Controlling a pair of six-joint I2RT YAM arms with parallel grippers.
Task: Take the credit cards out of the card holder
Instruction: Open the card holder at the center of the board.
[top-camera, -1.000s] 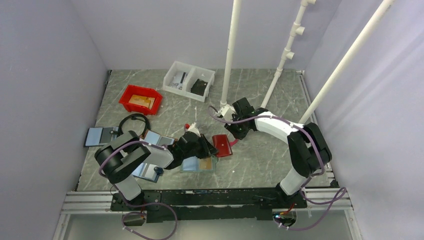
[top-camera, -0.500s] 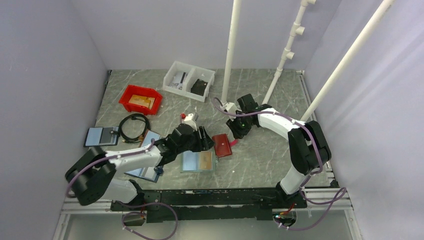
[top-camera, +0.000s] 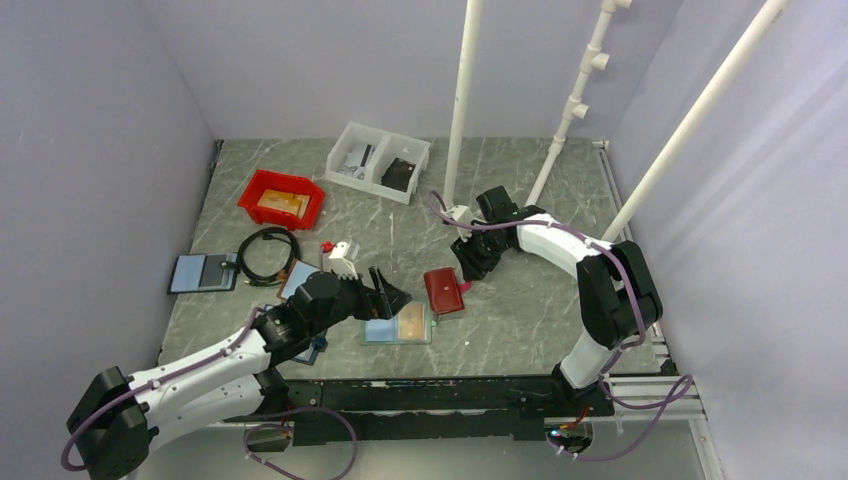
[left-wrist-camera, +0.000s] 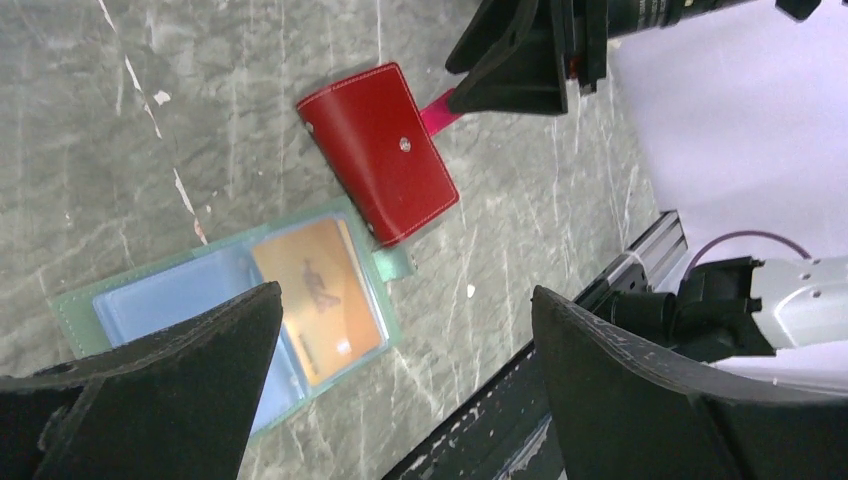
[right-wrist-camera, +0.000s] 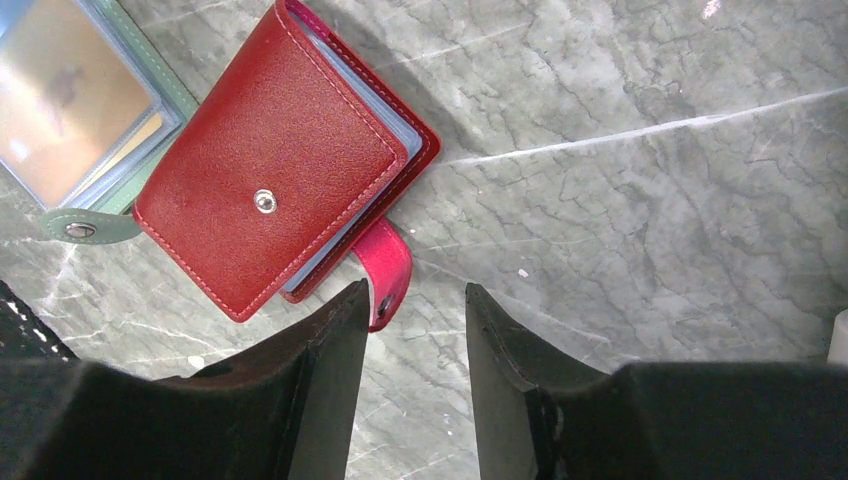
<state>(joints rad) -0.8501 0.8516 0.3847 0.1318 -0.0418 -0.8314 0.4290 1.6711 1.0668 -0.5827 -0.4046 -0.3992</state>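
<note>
Presently the card holder (right-wrist-camera: 275, 200) lies closed mid-surface, toward the near edge, with the credit cards not yet out. Right gripper (right-wrist-camera: 415, 330), half-parted and empty, hovers at its pink tab (right-wrist-camera: 385, 262); left gripper (left-wrist-camera: 405, 295) is wide and empty. Next, likely: pinch the tab and open the cover.

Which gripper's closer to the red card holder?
Right. The right gripper sits at the pink tab of the red card holder; the left gripper hangs open over the neighbouring teal holder.

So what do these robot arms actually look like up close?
Both arms look alike: the left arm and right arm have white tube sections joined by chunky black joints, with thin purple cables looping alongside. Each ends in two black, wedge-shaped fingers.
</note>
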